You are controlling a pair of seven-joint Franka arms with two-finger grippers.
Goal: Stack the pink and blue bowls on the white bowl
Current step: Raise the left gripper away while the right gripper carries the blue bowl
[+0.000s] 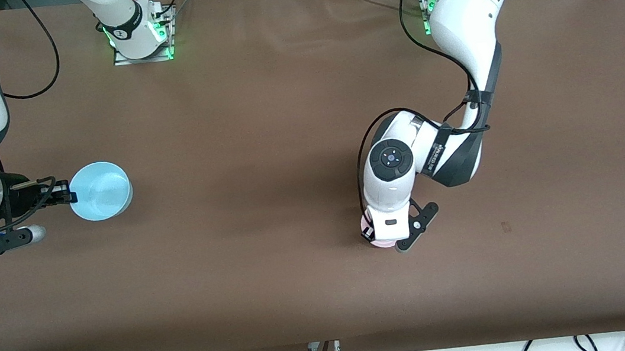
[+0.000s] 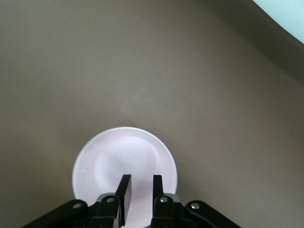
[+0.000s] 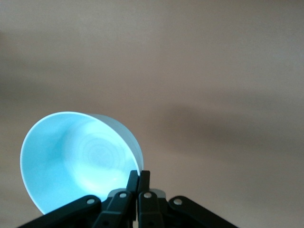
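The light blue bowl (image 1: pixel 101 191) is near the right arm's end of the table. My right gripper (image 1: pixel 72 197) is shut on its rim, and in the right wrist view (image 3: pixel 138 176) the bowl (image 3: pixel 71 156) hangs tilted from the pinch. The pale pink bowl (image 1: pixel 380 244) sits upright on the table, mostly hidden under my left hand. My left gripper (image 2: pixel 140 183) is open right over the pink bowl (image 2: pixel 118 156), with both fingers above the inside by its rim. The white bowl does not show in any view.
The brown table (image 1: pixel 261 146) is bare between the two bowls. A pale curved shape (image 2: pixel 285 14) shows in a corner of the left wrist view; I cannot tell what it is. Cables lie past the table's edge nearest the front camera.
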